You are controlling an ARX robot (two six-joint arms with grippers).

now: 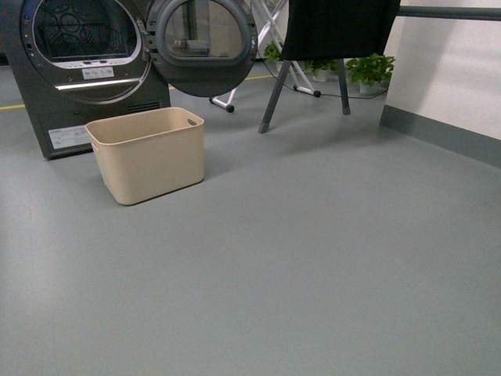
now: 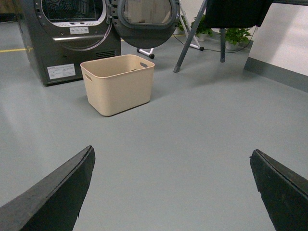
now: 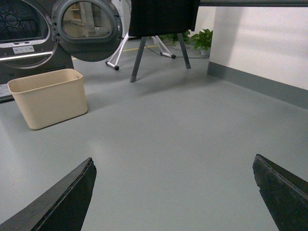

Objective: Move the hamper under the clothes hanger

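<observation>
Beside the dark-grey front-loading dryer [image 1: 78,78], on the grey floor [image 1: 313,258], stands the cream rectangular plastic hamper [image 1: 149,157]. It is upright and just in front of the dryer's open round door [image 1: 202,47]. The tall dark-grey metal clothes hanger draped with black fabric [image 1: 275,98] is to the hamper's right and further back, apart from it.

The left tool [image 2: 172,154] and the right tool [image 3: 173,161] each have their fingers spread wide and hold nothing, and both are well short of the hamper. The step in hand looks like the approach. It would be best to close in squarely and take the rim near the slot handle [image 1: 192,121]. Keeping the pull low should let the tub slide without tipping. The path should swing clear of the door, pass the near angled leg and end beneath the fabric.
</observation>
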